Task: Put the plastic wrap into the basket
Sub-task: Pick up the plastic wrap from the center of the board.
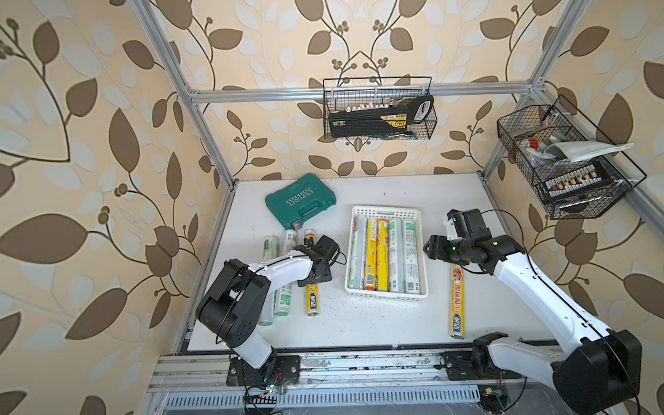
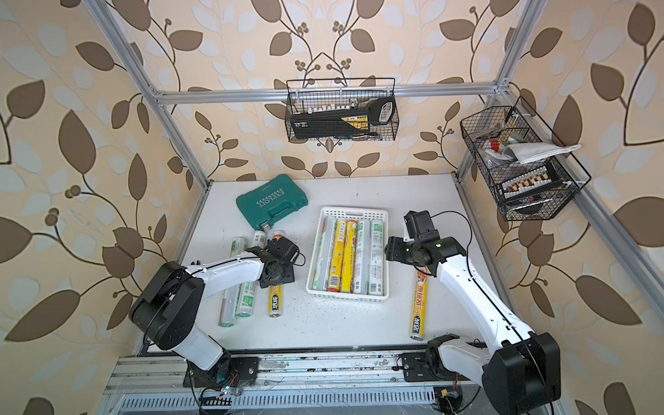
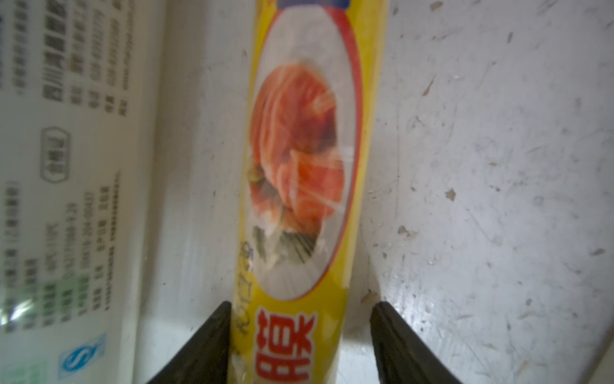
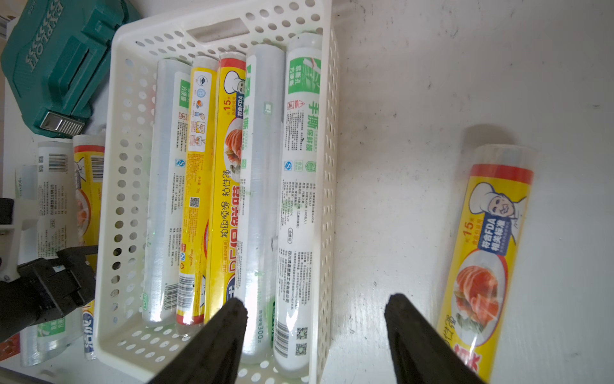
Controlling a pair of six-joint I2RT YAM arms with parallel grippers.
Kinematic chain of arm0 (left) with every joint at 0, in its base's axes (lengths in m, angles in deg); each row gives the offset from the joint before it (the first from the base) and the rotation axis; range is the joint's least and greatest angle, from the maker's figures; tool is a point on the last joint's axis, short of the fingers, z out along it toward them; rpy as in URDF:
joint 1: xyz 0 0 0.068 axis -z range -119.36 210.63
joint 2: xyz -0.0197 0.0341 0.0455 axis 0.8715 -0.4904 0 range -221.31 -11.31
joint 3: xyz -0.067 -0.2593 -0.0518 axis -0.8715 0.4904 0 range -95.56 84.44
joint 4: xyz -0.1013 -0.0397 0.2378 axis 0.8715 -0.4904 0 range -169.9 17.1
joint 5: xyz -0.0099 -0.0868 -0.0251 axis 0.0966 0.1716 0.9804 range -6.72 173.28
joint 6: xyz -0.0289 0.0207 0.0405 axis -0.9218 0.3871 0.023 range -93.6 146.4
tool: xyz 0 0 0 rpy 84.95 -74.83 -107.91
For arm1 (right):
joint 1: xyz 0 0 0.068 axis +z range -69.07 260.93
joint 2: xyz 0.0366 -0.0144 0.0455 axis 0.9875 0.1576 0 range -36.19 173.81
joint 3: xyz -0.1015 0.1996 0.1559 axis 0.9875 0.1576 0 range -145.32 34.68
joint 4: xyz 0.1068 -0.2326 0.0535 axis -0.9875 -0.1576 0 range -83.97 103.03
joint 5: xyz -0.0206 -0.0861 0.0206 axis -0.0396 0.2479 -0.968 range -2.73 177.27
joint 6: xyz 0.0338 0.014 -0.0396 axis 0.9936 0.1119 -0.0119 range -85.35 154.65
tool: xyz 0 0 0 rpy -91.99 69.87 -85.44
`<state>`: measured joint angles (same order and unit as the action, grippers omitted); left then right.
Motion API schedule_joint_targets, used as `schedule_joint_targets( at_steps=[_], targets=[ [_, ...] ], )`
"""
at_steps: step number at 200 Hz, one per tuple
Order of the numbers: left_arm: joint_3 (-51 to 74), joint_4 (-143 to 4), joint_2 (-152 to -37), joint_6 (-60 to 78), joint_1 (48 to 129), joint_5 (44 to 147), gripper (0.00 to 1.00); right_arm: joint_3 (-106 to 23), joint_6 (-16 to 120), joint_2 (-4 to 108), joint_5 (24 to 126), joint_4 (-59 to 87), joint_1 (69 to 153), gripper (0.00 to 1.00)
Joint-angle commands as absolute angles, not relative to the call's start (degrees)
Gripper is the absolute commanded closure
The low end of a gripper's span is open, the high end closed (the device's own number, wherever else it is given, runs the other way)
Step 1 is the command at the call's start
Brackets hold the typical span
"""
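1. Front right of the bench (image 1: 402, 320): a loose yellow roll (image 1: 456, 303) lies flat beside the right arm, outside the basket (image 1: 385, 210).
2. Front left: the left claw (image 3: 300, 309) straddles a second yellow roll (image 3: 299, 133) lying on the bench. One finger touches it and the other stands off with a gap, so the roll is not yet pinched.
3. Hazard: the roll is round and glossy. An uneven squeeze will probably shove it against the silvery roll (image 3: 73, 166) just beside it. A hold away from the middle could let the long roll droop and catch the basket wall.
4. Two silvery rolls (image 1: 289, 240) lie partly under the left arm.
5. The right claw (image 4: 315, 302) is spread and empty, above the basket's right wall. Hazard: both arms at the basket together risk contact.
6. Basket contents: five rolls (image 1: 382, 252) lie lengthwise and side by side, three silvery and two yellow. Little floor remains, so later rolls may sit on top and roll off.
7. Rear: a closed green tool case (image 1: 301, 202), contents hidden. Two black wire baskets (image 1: 378, 111) on the frame hold tools and a cloth.
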<state>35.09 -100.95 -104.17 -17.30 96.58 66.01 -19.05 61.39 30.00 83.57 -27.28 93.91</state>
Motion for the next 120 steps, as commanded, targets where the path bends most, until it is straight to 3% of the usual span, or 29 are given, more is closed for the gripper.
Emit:
schedule_joint_targets(
  at_steps=[1, 49, 120],
  targets=[
    [35.57, -100.41, -104.27, -17.49, 96.08, 67.19, 0.39, -19.73, 60.64, 29.64, 83.22, -28.50, 93.51, 0.31],
    [34.36, -102.26, -101.24, -17.20, 96.15, 68.29, 0.57, -19.74, 60.41, 29.55, 83.57, -29.04, 93.26, 0.31],
    [21.24, -112.42, -94.44, -15.18, 98.83, 66.92, 0.61, -19.42, 59.76, 28.13, 84.27, -30.22, 91.93, 0.31]
  ],
)
